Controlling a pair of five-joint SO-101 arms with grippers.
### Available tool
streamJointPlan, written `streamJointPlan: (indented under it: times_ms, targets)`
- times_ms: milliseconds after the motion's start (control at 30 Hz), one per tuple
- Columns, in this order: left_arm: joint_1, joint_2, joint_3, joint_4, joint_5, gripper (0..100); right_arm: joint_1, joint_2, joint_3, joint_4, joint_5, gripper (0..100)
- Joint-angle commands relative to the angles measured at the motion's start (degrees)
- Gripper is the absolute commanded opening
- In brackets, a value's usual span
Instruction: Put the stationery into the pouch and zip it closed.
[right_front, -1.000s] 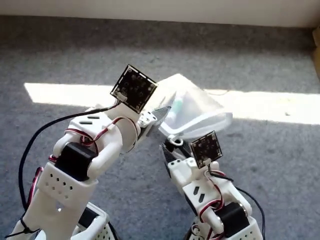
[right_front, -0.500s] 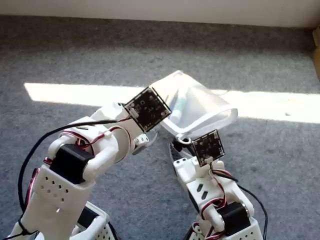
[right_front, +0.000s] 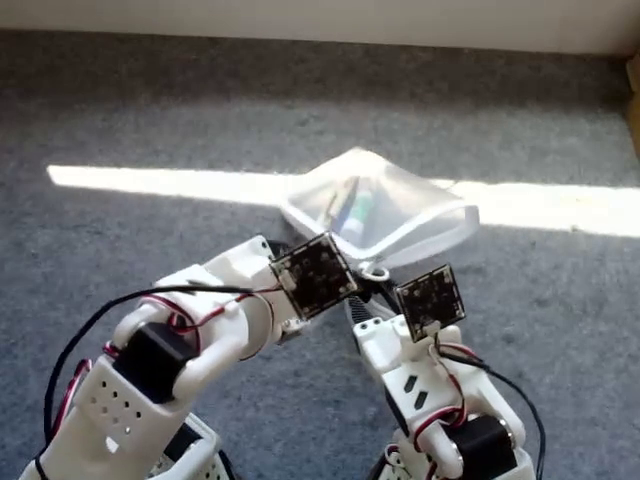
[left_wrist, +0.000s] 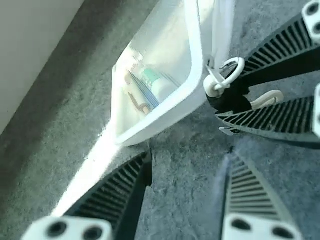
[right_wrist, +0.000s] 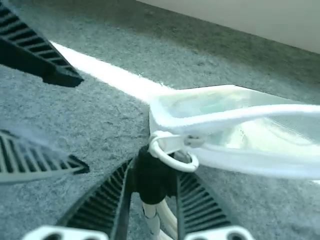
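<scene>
A clear white-edged pouch (right_front: 378, 212) lies on the grey carpet, half in a sunlit strip, its mouth gaping. Inside it lie stationery items (left_wrist: 148, 83), one with a green part. My right gripper (right_wrist: 156, 181) is shut on the black tab (right_wrist: 154, 176) at the pouch's near corner, beside the white zip ring (right_wrist: 172, 156). The left wrist view shows that right gripper (left_wrist: 226, 107) from the side with the ring (left_wrist: 223, 75) above it. My left gripper (left_wrist: 187, 166) is open just short of the pouch's near edge, holding nothing. Its dark fingers (right_wrist: 37, 57) stand wide beside the right gripper.
Grey carpet (right_front: 150, 110) spreads all around. A pale wall base (right_front: 320, 18) runs along the far side. A bright band of sunlight (right_front: 150, 182) crosses the carpet under the pouch. Both arms' bodies crowd the near edge.
My left arm has drawn back from the pouch's left rim toward the near side and lowered next to the right gripper. The pouch has settled flatter, shifting slightly right.
</scene>
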Motion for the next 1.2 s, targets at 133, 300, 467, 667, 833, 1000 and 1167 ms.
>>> streamJointPlan:
  times_ms: [133, 300, 467, 667, 833, 1000, 1167]
  targets:
    - [0.92, -12.7, 14.46, -15.3, 1.93, 24, 0.22, -0.66, -6.81, -0.04, 0.26, 0.5]
    - [0.84, -13.41, 18.86, -22.15, 1.93, 24, 0.13, -0.66, -6.81, 0.31, 0.26, 0.5]
    - [1.54, -13.41, 21.32, -27.16, 2.02, 24, 0.04, -0.66, -6.9, 0.4, 0.26, 0.5]
    - [3.38, -13.41, 23.69, -28.92, 1.93, 24, -0.57, -0.66, -9.45, 2.86, 0.26, 0.5]
    - [4.88, -13.41, 23.87, -31.21, 1.93, 23, -6.99, -0.66, -14.11, 7.6, 0.62, 0.5]
    - [6.99, -13.41, 23.87, -31.65, 1.93, 23, -7.43, -0.57, -14.11, 7.78, 0.7, 0.5]
    - [7.34, -13.41, 25.98, -33.85, 2.11, 23, -7.6, -0.57, -14.55, 9.71, 0.79, 0.5]
